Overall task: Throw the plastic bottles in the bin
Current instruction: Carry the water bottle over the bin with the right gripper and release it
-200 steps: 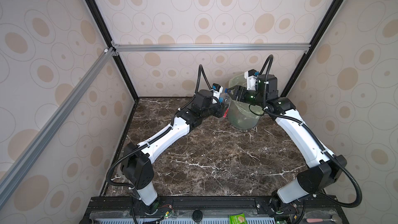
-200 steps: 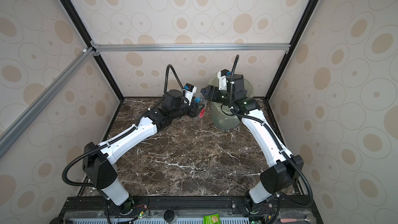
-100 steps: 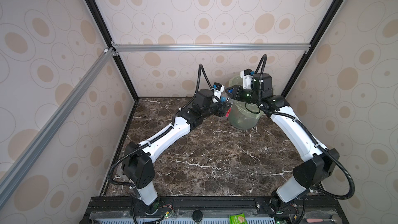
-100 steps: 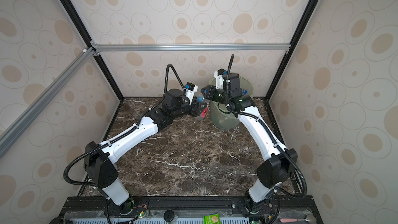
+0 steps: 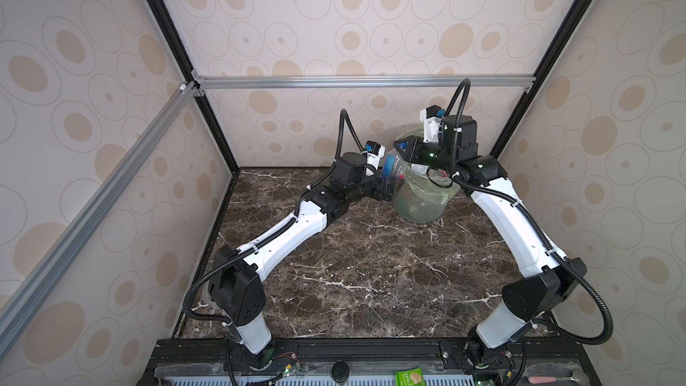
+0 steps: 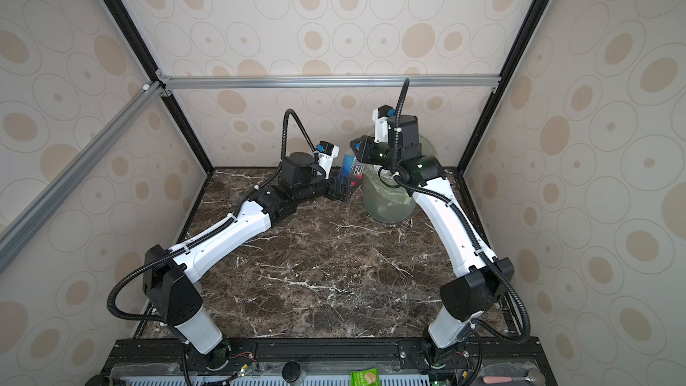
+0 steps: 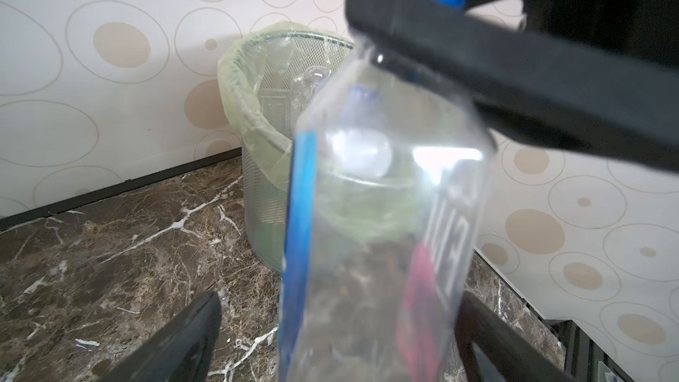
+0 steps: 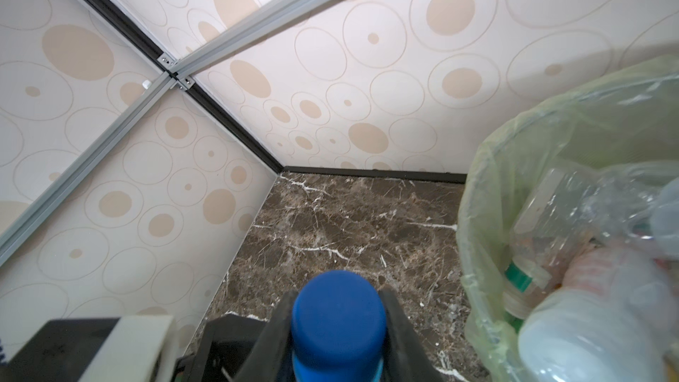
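Marble tabletop (image 5: 371,272), back corner: right gripper (image 5: 402,148) pinches the clear bottle (image 5: 394,172) by its blue cap (image 8: 338,321) just beside the green-lined bin (image 5: 423,202); left gripper (image 6: 344,188) stands spread wide around the bottle's lower body.

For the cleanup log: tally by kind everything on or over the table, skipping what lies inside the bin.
Bottle: 1, clear, hanging beside the bin
Bin: 1
Grippers: 2, left gripper open around the bottle, right gripper shut on its blue cap
Total: 4
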